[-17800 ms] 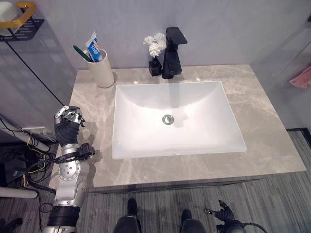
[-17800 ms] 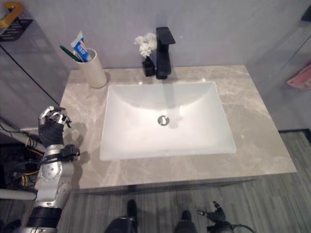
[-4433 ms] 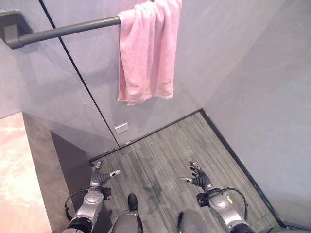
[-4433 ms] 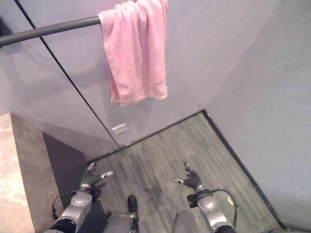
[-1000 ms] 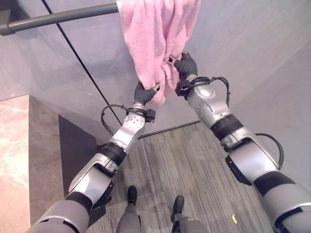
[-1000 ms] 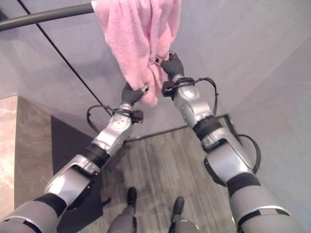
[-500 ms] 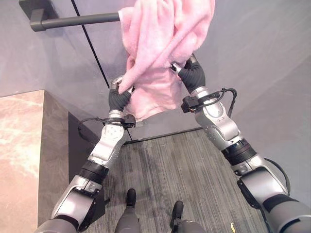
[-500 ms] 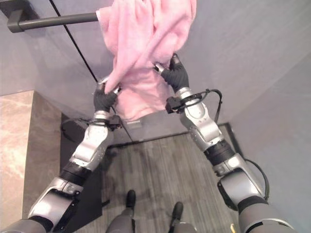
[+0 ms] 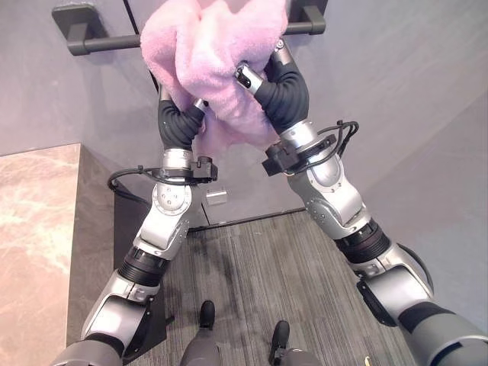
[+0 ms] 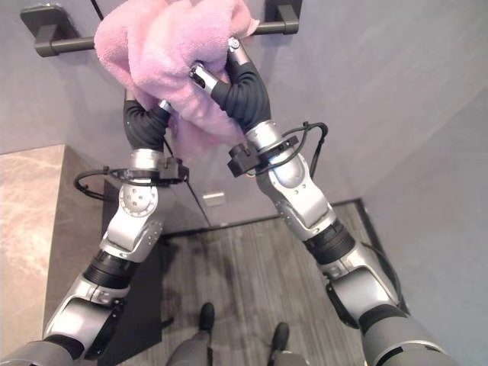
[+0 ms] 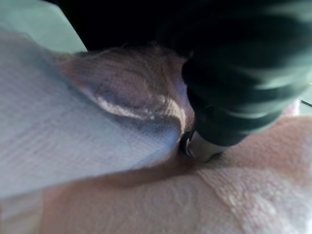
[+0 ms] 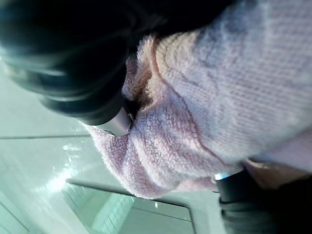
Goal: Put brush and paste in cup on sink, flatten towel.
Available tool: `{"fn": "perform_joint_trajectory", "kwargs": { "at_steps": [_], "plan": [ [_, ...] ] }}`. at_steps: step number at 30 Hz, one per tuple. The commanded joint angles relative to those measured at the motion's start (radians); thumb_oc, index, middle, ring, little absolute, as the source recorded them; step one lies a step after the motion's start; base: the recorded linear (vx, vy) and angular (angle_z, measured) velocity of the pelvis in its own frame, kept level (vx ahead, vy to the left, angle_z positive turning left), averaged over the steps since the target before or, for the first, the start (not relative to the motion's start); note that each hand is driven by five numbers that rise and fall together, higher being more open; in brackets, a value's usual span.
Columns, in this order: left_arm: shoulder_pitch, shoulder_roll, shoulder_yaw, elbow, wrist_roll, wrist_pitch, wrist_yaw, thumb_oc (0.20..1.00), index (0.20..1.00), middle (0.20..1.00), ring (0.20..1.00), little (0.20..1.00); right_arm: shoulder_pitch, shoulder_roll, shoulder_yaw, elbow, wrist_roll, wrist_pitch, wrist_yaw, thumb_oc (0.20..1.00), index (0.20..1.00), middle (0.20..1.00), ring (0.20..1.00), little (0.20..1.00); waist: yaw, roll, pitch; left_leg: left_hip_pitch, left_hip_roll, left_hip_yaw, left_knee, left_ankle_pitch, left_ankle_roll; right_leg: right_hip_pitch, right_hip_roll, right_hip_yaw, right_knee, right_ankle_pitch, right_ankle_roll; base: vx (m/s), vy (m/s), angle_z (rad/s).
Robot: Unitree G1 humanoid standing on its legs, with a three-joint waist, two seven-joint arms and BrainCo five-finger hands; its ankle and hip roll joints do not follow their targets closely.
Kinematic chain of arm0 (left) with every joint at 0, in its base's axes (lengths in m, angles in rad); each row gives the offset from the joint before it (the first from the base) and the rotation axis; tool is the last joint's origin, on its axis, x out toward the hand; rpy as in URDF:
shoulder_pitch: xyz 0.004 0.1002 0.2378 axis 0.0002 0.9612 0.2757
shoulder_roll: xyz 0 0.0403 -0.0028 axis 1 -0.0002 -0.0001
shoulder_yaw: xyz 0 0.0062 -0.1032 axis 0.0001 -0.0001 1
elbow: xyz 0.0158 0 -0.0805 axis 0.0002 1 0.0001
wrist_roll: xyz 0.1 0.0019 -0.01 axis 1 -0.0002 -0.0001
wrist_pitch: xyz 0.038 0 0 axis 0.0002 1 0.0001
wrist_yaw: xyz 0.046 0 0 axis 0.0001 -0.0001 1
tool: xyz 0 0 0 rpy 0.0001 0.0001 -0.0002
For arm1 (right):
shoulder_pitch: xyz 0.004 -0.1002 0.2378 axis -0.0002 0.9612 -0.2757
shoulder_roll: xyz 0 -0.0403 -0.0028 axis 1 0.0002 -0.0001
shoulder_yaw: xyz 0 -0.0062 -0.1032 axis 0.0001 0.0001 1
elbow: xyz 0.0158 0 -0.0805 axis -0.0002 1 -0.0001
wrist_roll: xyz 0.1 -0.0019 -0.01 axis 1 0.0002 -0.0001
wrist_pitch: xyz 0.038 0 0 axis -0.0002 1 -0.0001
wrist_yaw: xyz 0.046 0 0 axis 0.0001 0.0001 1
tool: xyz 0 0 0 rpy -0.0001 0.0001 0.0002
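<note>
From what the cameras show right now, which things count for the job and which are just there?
Part of the job:
pink towel, bunched on the rail
left hand, gripping the towel
right hand, gripping the towel
towel rail

Just there:
marble counter
wall plate

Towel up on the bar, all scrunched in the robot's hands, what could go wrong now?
1. The towel is bunched in a lump over the bar; pulled unevenly, it might slide off onto the floor.
2. Both the left hand and the right hand are buried in cloth, so fingers could snag in folds.
3. It may stay creased rather than hang flat.
</note>
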Motion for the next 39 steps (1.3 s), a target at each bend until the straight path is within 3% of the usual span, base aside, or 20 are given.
{"fn": "perform_joint_trajectory", "kwargs": {
  "at_steps": [1, 5, 10, 11, 12, 18, 33, 36, 37, 38, 39],
  "plan": [
    [0.055, 0.045, 0.039, -0.038, 0.054, -0.065, 0.007, 0.2, 0.2, 0.2, 0.2, 0.2, -0.039, 0.047, 0.013, 0.016, -0.023, -0.051, 0.026, 0.2, 0.2, 0.2, 0.2, 0.2, 0.017, -0.072, -0.074, 0.091, -0.015, 0.038, 0.0, -0.062, -0.005, -0.039, -0.138, 0.077, -0.004, 0.099, 0.133, 0.0, 0.0, 0.0],
    [0.167, 0.022, 0.05, 0.074, 0.025, -0.027, 0.003, 0.2, 0.2, 0.2, 0.2, 0.2, 0.037, 0.06, 0.006, 0.139, -0.02, -0.026, 0.002, 0.2, 0.2, 0.2, 0.2, 0.2, 0.033, -0.073, -0.067, 0.087, -0.019, 0.035, 0.0, -0.06, -0.001, -0.038, -0.14, 0.075, -0.004, 0.1, 0.129, 0.0, 0.0, 0.0],
    [0.169, 0.018, 0.014, 0.223, 0.021, 0.005, 0.0, 0.2, 0.2, 0.2, 0.2, 0.2, 0.08, 0.099, -0.016, 0.307, 0.009, -0.016, -0.053, 0.2, 0.2, 0.2, 0.2, 0.2, 0.035, -0.068, -0.066, 0.094, -0.02, 0.036, 0.0, -0.061, 0.003, -0.032, -0.14, 0.078, -0.004, 0.099, 0.126, 0.0, 0.01, 0.02],
    [0.157, 0.026, 0.006, 0.247, 0.058, 0.01, 0.028, 0.2, 0.2, 0.2, 0.2, 0.2, 0.084, 0.112, -0.039, 0.37, -0.009, -0.024, -0.109, 0.2, 0.2, 0.2, 0.2, 0.2, 0.035, -0.066, -0.065, 0.096, -0.02, 0.035, 0.0, -0.063, 0.004, -0.03, -0.139, 0.079, -0.004, 0.098, 0.125, 0.01, 0.018, 0.04],
    [0.163, 0.054, 0.018, 0.217, 0.06, -0.005, 0.011, 0.2, 0.2, 0.2, 0.2, 0.2, 0.073, 0.07, -0.062, 0.389, -0.14, -0.018, -0.161, 0.2, 0.2, 0.2, 0.2, 0.2, 0.039, -0.062, -0.059, 0.099, -0.021, 0.035, 0.0, -0.063, 0.007, -0.029, -0.139, 0.08, -0.004, 0.099, 0.126, 0.0, 0.0, 0.0],
    [0.198, 0.055, 0.049, 0.171, 0.077, -0.002, 0.009, 0.2, 0.2, 0.2, 0.2, 0.2, 0.095, 0.08, -0.12, 0.334, -0.071, -0.026, -0.146, 0.2, 0.2, 0.2, 0.2, 0.2, 0.039, -0.061, -0.068, 0.107, -0.024, 0.041, 0.0, -0.071, 0.013, -0.029, -0.142, 0.087, -0.004, 0.097, 0.13, 0.02, 0.011, -0.01],
    [0.237, 0.036, 0.064, 0.175, 0.109, 0.012, 0.009, 0.2, 0.2, 0.2, 0.2, 0.2, 0.132, 0.108, -0.117, 0.307, -0.04, -0.042, -0.119, 0.2, 0.2, 0.2, 0.2, 0.2, 0.034, -0.049, -0.094, 0.139, -0.026, 0.055, 0.0, -0.082, 0.021, -0.01, -0.143, 0.105, -0.004, 0.085, 0.129, 0.02, 0.005, -0.04],
    [0.24, 0.038, 0.071, 0.181, 0.132, 0.018, 0.025, 0.2, 0.2, 0.2, 0.2, 0.2, 0.126, 0.107, -0.113, 0.319, -0.041, -0.039, -0.116, 0.351, 0.351, 0.351, 0.351, 0.351, 0.035, -0.048, -0.096, 0.138, -0.026, 0.054, 0.0, -0.081, 0.02, -0.009, -0.144, 0.104, -0.004, 0.083, 0.129, 0.0, 0.0, 0.0],
    [0.244, 0.042, 0.072, 0.188, 0.15, 0.025, 0.027, 0.388, 0.388, 0.388, 0.388, 0.388, 0.117, 0.098, -0.106, 0.343, -0.052, -0.031, -0.117, 0.495, 0.495, 0.495, 0.495, 0.495, 0.038, -0.046, -0.096, 0.138, -0.026, 0.052, 0.0, -0.081, 0.019, -0.007, -0.143, 0.102, -0.004, 0.083, 0.128, 0.0, 0.0, 0.0],
    [0.251, 0.047, 0.074, 0.189, 0.156, 0.029, 0.021, 0.576, 0.576, 0.576, 0.576, 0.576, 0.113, 0.092, -0.107, 0.351, -0.053, -0.027, -0.116, 0.548, 0.548, 0.548, 0.548, 0.548, 0.04, -0.045, -0.097, 0.139, -0.026, 0.052, 0.0, -0.081, 0.019, -0.005, -0.143, 0.101, -0.004, 0.083, 0.128, 0.0, 0.0, 0.0],
    [0.252, 0.047, 0.074, 0.188, 0.156, 0.029, 0.021, 0.614, 0.614, 0.614, 0.614, 0.614, 0.113, 0.092, -0.107, 0.352, -0.053, -0.027, -0.116, 0.567, 0.567, 0.567, 0.567, 0.567, 0.039, -0.045, -0.097, 0.139, -0.026, 0.052, 0.0, -0.081, 0.019, -0.005, -0.143, 0.1, -0.004, 0.082, 0.128, 0.0, 0.0, 0.0]
  ]
}}
